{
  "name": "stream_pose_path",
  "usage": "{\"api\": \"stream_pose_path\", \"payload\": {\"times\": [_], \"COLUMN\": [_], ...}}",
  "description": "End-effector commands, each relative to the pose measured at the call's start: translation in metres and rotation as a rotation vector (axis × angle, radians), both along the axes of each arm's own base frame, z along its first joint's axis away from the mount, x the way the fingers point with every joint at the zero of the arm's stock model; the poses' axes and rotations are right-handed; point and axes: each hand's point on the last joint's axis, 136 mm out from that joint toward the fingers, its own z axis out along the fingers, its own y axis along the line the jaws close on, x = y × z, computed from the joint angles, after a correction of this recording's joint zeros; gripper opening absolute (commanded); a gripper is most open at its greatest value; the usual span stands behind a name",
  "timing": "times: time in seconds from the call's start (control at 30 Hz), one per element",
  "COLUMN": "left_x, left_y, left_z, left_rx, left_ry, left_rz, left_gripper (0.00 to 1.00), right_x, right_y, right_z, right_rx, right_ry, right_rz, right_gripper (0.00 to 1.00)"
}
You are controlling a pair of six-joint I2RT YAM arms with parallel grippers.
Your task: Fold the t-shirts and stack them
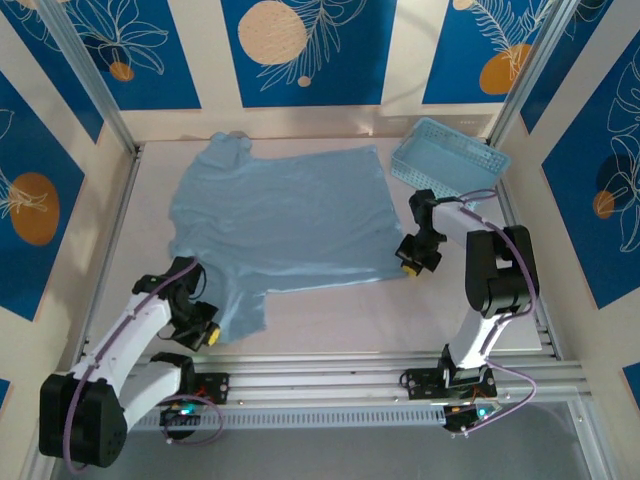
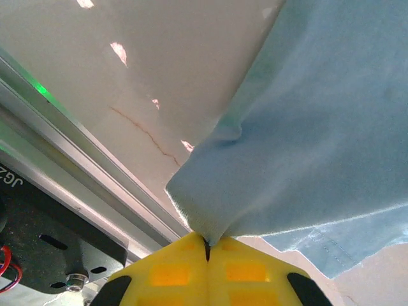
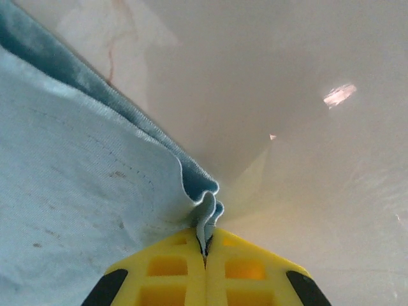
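T-shirt (image 1: 280, 215) lies spread over mid-desk (image 1: 340, 315); light, limp cotton, prob. sags & creases, so best held at corners/hem; left fingers (image 2: 169, 274) pinch its near-left corner; right fingers (image 3: 245, 268) pinch its near-right hem.

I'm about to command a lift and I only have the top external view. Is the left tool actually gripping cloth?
Observer: Yes. The left wrist view shows the left tool shut on a bunched corner of the t-shirt.
Operator: And the right side?
Observer: The right wrist view shows the right tool shut on a curled fold of the shirt's edge.
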Motion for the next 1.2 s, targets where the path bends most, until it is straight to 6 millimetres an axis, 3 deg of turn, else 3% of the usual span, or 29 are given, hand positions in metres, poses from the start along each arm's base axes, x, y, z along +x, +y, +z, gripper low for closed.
{"api": "stream_pose_path", "payload": {"times": [0.0,0.07,0.2,0.27,0.33,0.43,0.5,0.6,0.7,0.9,1.07,1.17], "left_x": [0.0,0.008,0.042,0.064,0.089,0.136,0.176,0.222,0.252,0.277,0.283,0.298], "left_y": [-0.005,0.006,0.023,0.025,0.025,0.029,0.037,0.053,0.071,0.101,0.116,0.126], "left_z": [0.014,0.038,0.091,0.103,0.106,0.095,0.081,0.057,0.034,-0.012,-0.052,-0.059], "left_rx": [-0.011,0.058,0.172,0.198,0.215,0.189,0.144,0.132,0.165,0.17,0.098,0.094], "left_ry": [0.02,-0.032,-0.186,-0.228,-0.241,-0.262,-0.291,-0.272,-0.213,-0.091,-0.001,-0.01], "left_rz": [0.023,0.004,-0.016,-0.031,-0.037,0.007,0.068,0.09,0.056,0.029,0.027,0.006], "left_gripper": [0.15,0.31,0.45,0.53,0.54,0.52,0.48,0.36,0.29,0.28,0.3,0.31], "right_x": [-0.002,-0.007,-0.019,-0.018,-0.008,0.022,0.051,0.091,0.117,0.152,0.16,0.162], "right_y": [-0.01,-0.017,-0.033,-0.03,-0.024,-0.006,0.02,0.053,0.076,0.1,0.109,0.111], "right_z": [0.004,0.017,0.057,0.069,0.077,0.079,0.075,0.068,0.06,0.034,0.007,-0.005], "right_rx": [-0.054,-0.092,-0.161,-0.148,-0.137,-0.09,0.02,0.1,0.144,0.165,0.152,0.148], "right_ry": [0.018,-0.018,-0.128,-0.17,-0.209,-0.245,-0.272,-0.329,-0.324,-0.243,-0.136,-0.081], "right_rz": [0.013,-0.018,-0.132,-0.168,-0.171,-0.118,-0.043,0.082,0.135,0.149,0.124,0.096], "right_gripper": [0.0,0.07,0.31,0.4,0.48,0.48,0.4,0.36,0.35,0.36,0.36,0.36]}}
